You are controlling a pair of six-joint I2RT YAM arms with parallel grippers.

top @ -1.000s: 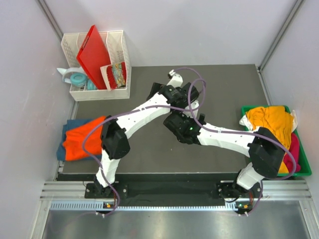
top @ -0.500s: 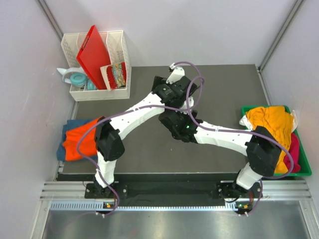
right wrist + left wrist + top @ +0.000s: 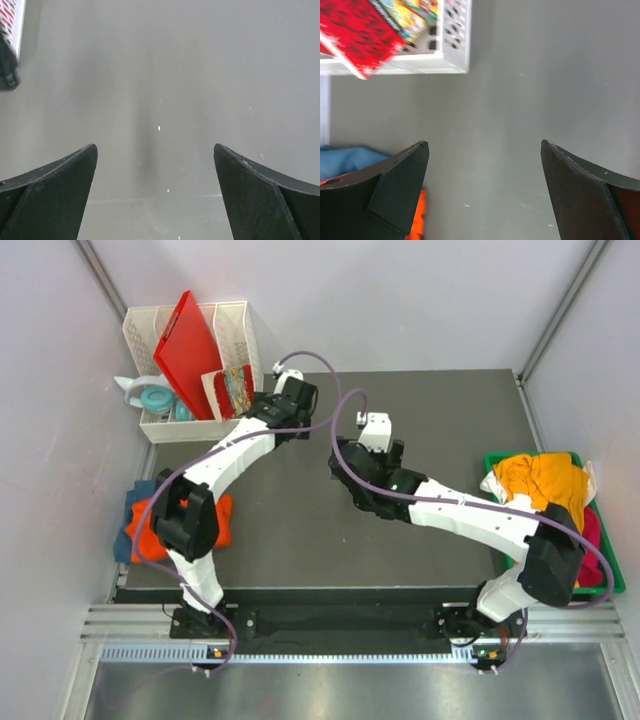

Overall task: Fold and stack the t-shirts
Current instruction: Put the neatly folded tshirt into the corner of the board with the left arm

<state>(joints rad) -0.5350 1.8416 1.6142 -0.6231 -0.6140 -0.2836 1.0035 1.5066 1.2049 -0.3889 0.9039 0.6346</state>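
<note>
Leftward two t-shirts (image 3: 141, 537); left claw (image 3: 484, 145), right claw (image 3: 155, 146) agape.

Top cam: high up at near edge, looks down on whole worktop (image 3: 450, 430). Wrist cams: close, aimed down at worktop. L wrist & top both catch white basket (image 3: 455, 45) corner.

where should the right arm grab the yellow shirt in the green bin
Likely a bunched fold near the middle of the yellow shirt, from straight above: it lies crumpled and uppermost, and the green bin walls block a side approach.
</note>
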